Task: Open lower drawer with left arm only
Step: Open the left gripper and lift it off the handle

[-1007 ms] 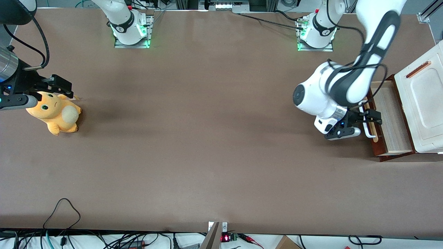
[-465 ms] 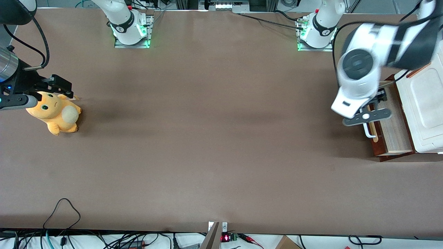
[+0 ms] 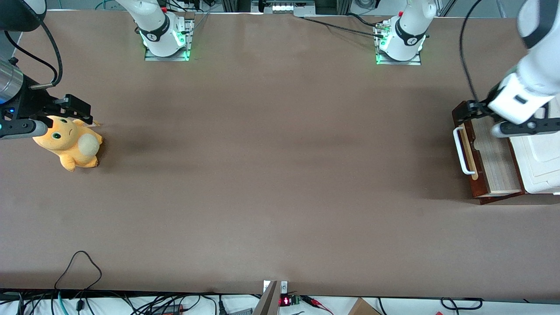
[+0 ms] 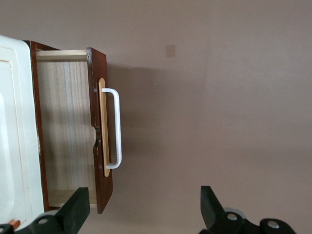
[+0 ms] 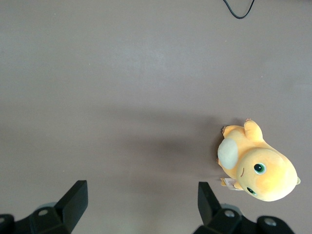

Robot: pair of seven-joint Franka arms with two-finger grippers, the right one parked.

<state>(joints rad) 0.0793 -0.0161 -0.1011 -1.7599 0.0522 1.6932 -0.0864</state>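
Note:
The lower drawer [image 3: 470,148] stands pulled out of the cabinet at the working arm's end of the table. Its dark reddish-brown front [image 4: 100,131] carries a white bar handle [image 3: 460,151] [image 4: 116,127] on a pale strip, and the pale wood tray [image 3: 496,159] [image 4: 63,126] lies bare. The left arm [image 3: 531,65] is raised above the cabinet. Its gripper [image 3: 481,112] [image 4: 144,214] hangs open, high over the drawer end farthest from the front camera. Nothing is between the fingers [image 4: 75,212], and the gripper is well apart from the handle.
The cabinet's white moulded top [image 3: 542,153] [image 4: 14,136] sits over the drawer. An orange plush toy [image 3: 70,144] [image 5: 258,168] lies toward the parked arm's end. Two arm bases [image 3: 164,39] stand at the table edge farthest from the front camera. A black cable loop [image 3: 78,267] lies near the front edge.
The gripper has left the handle, risen and swung toward the cabinet, away from the front camera. The handle now shows whole. The drawer has stayed pulled out.

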